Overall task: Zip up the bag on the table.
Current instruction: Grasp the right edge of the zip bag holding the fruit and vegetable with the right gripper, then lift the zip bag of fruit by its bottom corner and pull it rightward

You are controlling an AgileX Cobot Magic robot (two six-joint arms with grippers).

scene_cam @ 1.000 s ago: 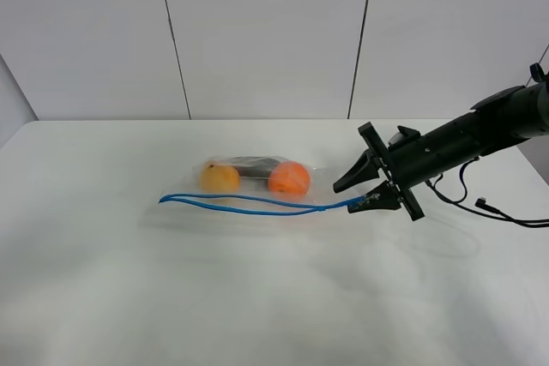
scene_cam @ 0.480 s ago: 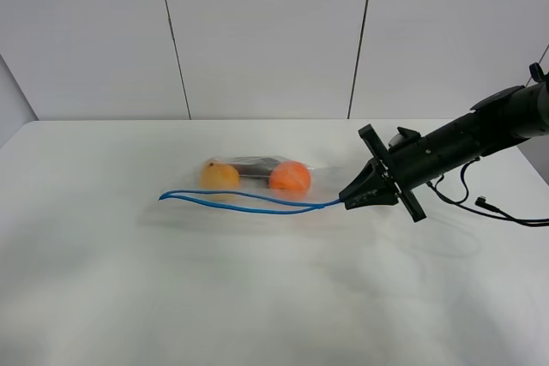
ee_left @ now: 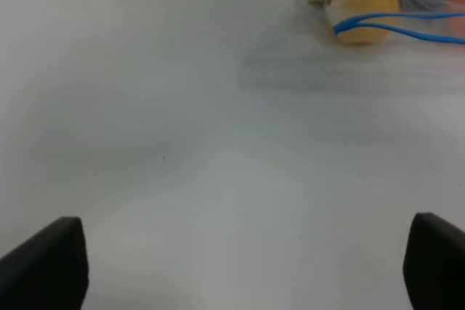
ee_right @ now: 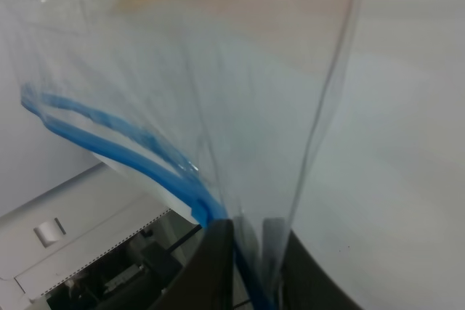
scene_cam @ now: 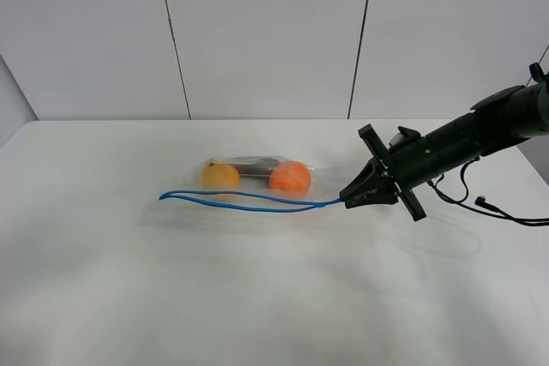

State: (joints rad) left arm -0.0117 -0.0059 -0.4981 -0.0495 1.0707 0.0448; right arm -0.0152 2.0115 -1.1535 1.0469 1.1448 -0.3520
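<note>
Between the two dark fingers of the right gripper (ee_right: 251,270), pressed tight together, sits the corner of the clear flat plastic zip bag (scene_cam: 240,190), pinched right at the end of its thin blue zipper strip (scene_cam: 249,203). From that pinch the bag lies flat across the middle of the large white smooth tabletop (scene_cam: 257,315). Further along, the strip's two tracks part into a long open loop, so the seal looks undone along most of its length. Behind the strip, inside the plastic, rest a yellow-orange fruit (scene_cam: 220,177), a rounder orange fruit (scene_cam: 289,177) and a dark object between them. Well beyond the bag's other end, the left gripper (ee_left: 240,270) hovers over the tabletop with its fingers spread wide and nothing held. The step in hand seems to be anchoring one end; next, the open tracks need pressing together along the strip while the bag is kept from sliding.
</note>
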